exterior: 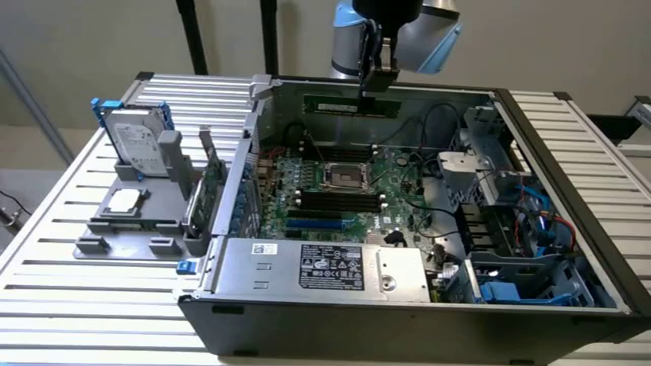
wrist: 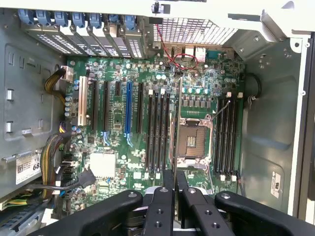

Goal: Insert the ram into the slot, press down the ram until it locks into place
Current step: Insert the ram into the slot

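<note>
One long thin green ram [exterior: 346,106], level, pinched by pincer [exterior: 373,91]

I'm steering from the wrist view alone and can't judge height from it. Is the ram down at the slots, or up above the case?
Observer: It is up. In the exterior view the ram hangs from the claw high in front of the case's far wall, well clear of the slots on the board below.
Operator: Is the stick level, and where is it gripped?
Observer: It looks roughly level, long edge horizontal. The claw is shut on its top edge, off-centre toward the exterior view's right.
</note>
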Robot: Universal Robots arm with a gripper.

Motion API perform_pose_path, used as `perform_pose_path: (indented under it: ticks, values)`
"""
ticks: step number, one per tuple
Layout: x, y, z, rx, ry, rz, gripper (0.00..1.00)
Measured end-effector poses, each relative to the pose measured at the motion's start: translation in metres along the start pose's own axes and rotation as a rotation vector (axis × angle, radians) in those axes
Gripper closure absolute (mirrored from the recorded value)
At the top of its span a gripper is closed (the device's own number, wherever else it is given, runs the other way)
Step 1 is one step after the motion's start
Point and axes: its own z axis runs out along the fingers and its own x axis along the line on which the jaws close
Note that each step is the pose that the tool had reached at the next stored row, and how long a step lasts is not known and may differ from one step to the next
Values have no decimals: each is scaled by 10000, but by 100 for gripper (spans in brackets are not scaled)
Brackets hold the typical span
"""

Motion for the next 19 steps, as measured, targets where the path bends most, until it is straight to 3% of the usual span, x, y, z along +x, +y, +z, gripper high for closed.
perform_pose_path:
  ticks: [6, 19]
  values:
    - [1, 0, 9, 0, 0, -1, 87]
    - [63, -7, 240, 0, 0, -4, 87]
